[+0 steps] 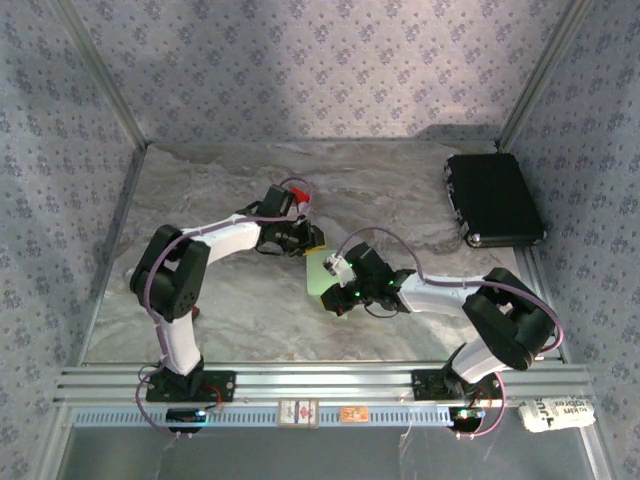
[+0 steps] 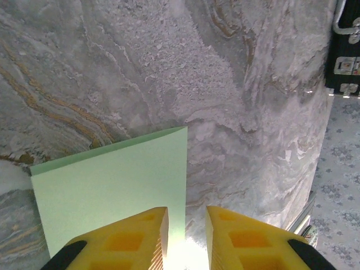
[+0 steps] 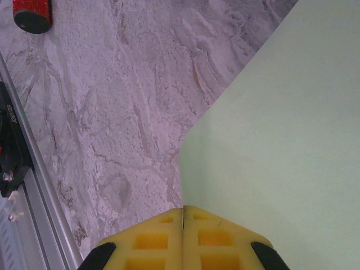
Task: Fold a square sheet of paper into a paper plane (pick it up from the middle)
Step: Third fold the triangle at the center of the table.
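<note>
Square sheet of paper [image 3: 281, 140], edge pinched in clenched right fingers [image 3: 152, 242], left fingers [image 2: 129, 239] parted (its edge between them)

— What does the sheet of paper [image 1: 318, 270] look like?
— Thin, pale green and smooth, with crisp straight edges. From the left wrist, one sharp corner points away across the grey marbled tabletop [image 2: 253, 112].
— Where is it?
— Around the middle of the tabletop.
— Is it a plain flat square?
— Not clearly. From the right wrist its outline bulges outward, where a slanted edge meets a straight one at a blunt corner. That straight edge runs into the closed tips of the right pincer [image 3: 183, 216], which nip it. I cannot tell whether it is doubled over.
</note>
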You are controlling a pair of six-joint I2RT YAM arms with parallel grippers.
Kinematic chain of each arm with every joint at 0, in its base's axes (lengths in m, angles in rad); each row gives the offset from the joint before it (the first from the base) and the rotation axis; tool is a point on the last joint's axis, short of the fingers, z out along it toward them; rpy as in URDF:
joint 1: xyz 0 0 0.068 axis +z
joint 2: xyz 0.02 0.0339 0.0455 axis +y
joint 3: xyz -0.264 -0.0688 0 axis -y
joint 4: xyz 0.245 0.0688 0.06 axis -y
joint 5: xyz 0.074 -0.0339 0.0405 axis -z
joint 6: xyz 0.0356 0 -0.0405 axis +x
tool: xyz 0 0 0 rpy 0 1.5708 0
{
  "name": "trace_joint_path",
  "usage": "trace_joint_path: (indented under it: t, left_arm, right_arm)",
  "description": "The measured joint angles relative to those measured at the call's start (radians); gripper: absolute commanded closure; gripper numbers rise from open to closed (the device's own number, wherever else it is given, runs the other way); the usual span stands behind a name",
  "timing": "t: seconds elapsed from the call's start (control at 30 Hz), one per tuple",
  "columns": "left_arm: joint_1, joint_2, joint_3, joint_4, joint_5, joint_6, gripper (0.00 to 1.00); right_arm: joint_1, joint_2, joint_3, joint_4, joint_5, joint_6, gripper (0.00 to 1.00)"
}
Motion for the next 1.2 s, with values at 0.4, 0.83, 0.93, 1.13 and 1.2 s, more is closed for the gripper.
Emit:
trace_joint_path:
  t: [0.4, 0.83, 0.93, 1.13, 1.2]
  left_arm:
    - [-0.017, 0.128, 0.047, -0.065, 0.007, 0.067, 0.79]
    - [-0.017, 0.140, 0.047, -0.076, 0.013, 0.100, 0.79]
    - [-0.017, 0.140, 0.047, -0.076, 0.013, 0.103, 0.79]
    - [-0.017, 0.140, 0.047, -0.076, 0.013, 0.103, 0.79]
    - [-0.017, 0.140, 0.047, -0.075, 0.013, 0.103, 0.79]
  right_arm:
    - [-0.009, 0.000, 0.000, 0.000, 0.003, 0.000, 0.97]
    - [-0.029, 0.001, 0.001, -0.021, 0.049, 0.000, 0.97]
    - [-0.044, 0.004, 0.002, -0.038, 0.069, 0.000, 0.97]
    - [-0.055, 0.006, 0.002, -0.061, 0.108, 0.000, 0.97]
    - [-0.055, 0.006, 0.002, -0.063, 0.116, 0.000, 0.97]
